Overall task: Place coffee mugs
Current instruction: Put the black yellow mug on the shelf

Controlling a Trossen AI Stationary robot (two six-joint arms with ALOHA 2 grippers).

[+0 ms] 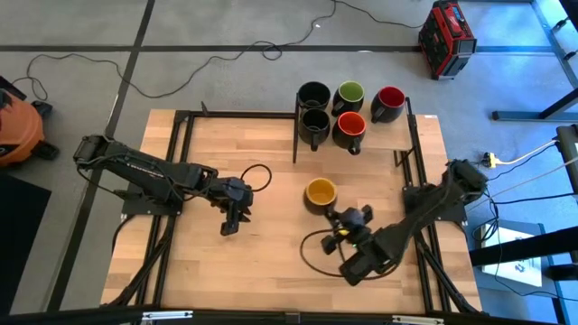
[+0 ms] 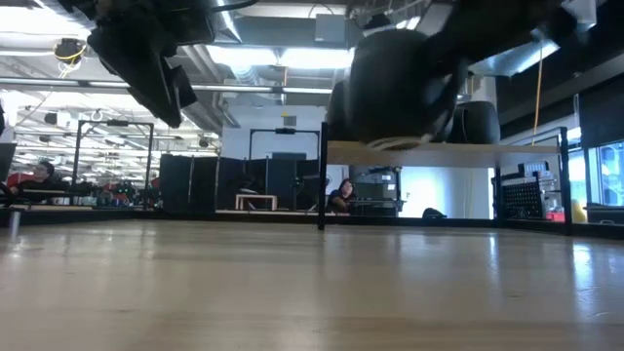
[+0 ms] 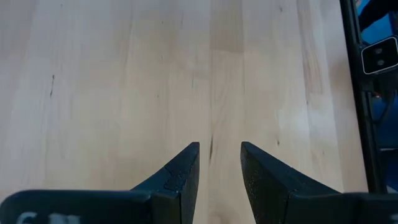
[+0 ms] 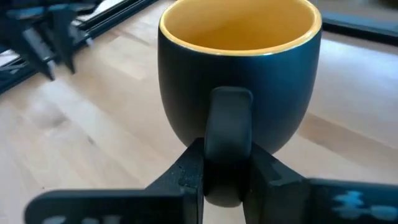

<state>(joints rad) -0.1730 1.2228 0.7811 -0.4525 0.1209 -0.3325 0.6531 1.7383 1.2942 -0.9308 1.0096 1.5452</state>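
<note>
The yellow-lined mug [image 1: 321,192] [image 4: 239,74] is dark outside and sits right of the table's middle; in the low view it looms as a dark shape [image 2: 390,88] above the tabletop. My right gripper [image 1: 340,219] [image 4: 227,168] is just near of it and shut on its handle. The five other mugs stand on their bases on a raised shelf at the far edge: black [image 1: 313,94], green [image 1: 349,94], red [image 1: 389,101], black [image 1: 314,121] and orange-red [image 1: 349,127]. My left gripper [image 1: 233,219] [image 3: 221,149] hangs over bare wood left of the middle, fingers a little apart. My right gripper pinches the yellow mug's handle [image 4: 227,134] between its two fingers [image 4: 189,171], one on each side of the loop. It comes about level from the table's near-right side. The mug stays upright, mouth up, and the low view shows it lifted clear of the table.
A black frame [image 1: 295,135] carries the raised shelf [image 1: 397,135] at the far edge, and rails [image 1: 185,153] run along the table's sides. Cable loops [image 1: 259,176] [image 1: 316,255] hang by the arms. Bare wood [image 1: 271,262] lies near. A person [image 2: 341,195] sits beyond the table.
</note>
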